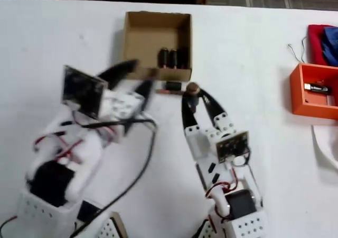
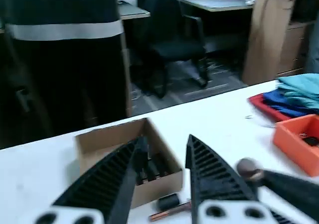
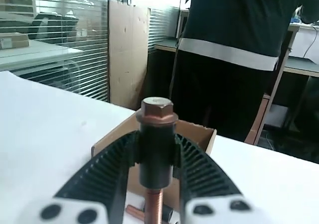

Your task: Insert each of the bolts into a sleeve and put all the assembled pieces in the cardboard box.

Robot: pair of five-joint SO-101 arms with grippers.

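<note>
The cardboard box (image 1: 141, 31) sits at the back of the white table, with three black sleeved pieces (image 1: 173, 58) lying inside along its near wall. Just in front of the box, a black sleeve (image 2: 168, 202) with a copper bolt (image 2: 167, 213) lies on the table. My right gripper (image 1: 194, 96) is shut on an upright black sleeve (image 3: 156, 159) with a bolt through it; the hex head (image 3: 157, 110) is on top and the copper thread hangs below. My left gripper (image 2: 167, 142) stands open and empty by the box's near left corner (image 1: 141, 75).
An orange tray (image 1: 306, 103) holding a small black item stands at the right edge. A red and blue cloth (image 1: 322, 39) lies behind it. Cables trail from the left arm across the table's front.
</note>
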